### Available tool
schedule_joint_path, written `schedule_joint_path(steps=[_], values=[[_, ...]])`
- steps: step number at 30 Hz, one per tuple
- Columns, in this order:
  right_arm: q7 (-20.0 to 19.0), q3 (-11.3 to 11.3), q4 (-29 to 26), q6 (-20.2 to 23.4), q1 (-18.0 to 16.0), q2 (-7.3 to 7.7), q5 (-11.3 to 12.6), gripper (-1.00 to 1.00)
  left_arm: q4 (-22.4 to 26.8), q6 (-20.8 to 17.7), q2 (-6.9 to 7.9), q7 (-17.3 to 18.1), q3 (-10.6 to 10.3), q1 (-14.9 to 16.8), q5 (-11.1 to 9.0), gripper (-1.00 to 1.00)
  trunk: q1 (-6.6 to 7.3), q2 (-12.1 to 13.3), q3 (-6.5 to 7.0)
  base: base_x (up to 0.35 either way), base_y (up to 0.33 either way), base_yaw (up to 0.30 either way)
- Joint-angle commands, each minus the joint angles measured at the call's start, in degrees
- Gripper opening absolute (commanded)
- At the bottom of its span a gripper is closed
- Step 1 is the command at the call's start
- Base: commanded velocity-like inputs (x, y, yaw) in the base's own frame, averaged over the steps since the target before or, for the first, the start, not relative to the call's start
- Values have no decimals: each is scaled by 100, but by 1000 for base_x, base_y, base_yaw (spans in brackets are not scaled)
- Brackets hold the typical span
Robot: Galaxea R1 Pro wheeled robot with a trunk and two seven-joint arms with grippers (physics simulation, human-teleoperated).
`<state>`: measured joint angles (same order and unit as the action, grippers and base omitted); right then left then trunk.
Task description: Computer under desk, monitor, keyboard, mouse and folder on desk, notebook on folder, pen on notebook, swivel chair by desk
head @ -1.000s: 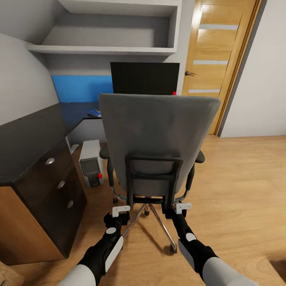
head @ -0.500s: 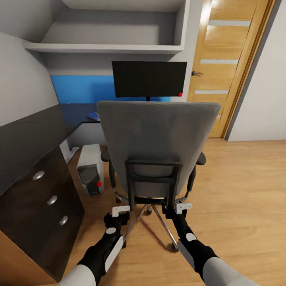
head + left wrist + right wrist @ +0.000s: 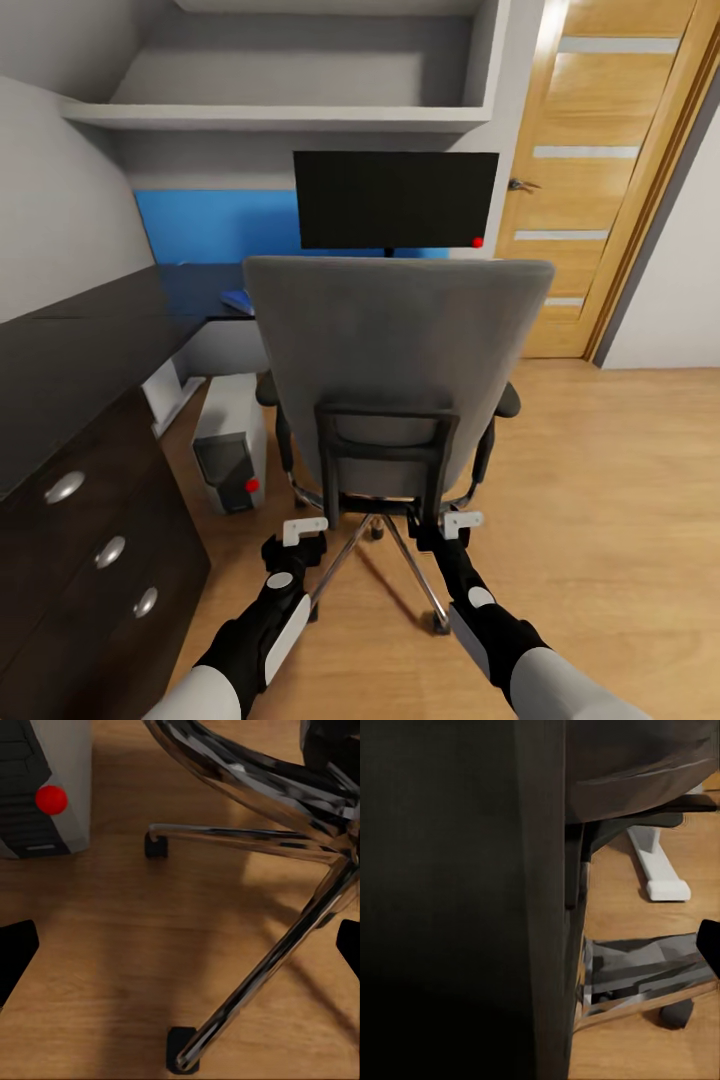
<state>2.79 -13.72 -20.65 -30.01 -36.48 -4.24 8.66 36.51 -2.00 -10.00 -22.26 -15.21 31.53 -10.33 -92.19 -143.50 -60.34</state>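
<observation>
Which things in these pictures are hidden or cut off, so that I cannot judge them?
- Swivel chair seat, head view: hidden by its backrest, so what lies on it cannot be told.
- Monitor foot, head view: hidden behind the backrest.
- Desk, head view: cut off at the left edge.
- Small blue item on the desk, head view: partly covered, too small to name.
- Computer, left wrist view: cut off by the edge.

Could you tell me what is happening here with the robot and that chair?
The robot stands right behind the grey swivel chair, with its left gripper beside and its right gripper at the black frame low on the chair's back. The chair faces the black desk, where the monitor stands. The computer sits on the floor under the desk. It looks like the chair is being guided toward the desk; whether the right gripper is clamped on it is not clear.
</observation>
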Motion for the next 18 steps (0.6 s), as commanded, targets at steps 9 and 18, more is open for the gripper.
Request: schedule_joint_path(steps=[9,18], values=[[29,-61,0,-22,-9,0,28,100,5,-20,0,-43,-17,3,-30,100,-2,-2,-4,263,0,131],[29,-61,0,-21,-9,2,30,100,5,-23,0,-50,-17,3,-24,100,-2,-2,-4,139,0,30]])
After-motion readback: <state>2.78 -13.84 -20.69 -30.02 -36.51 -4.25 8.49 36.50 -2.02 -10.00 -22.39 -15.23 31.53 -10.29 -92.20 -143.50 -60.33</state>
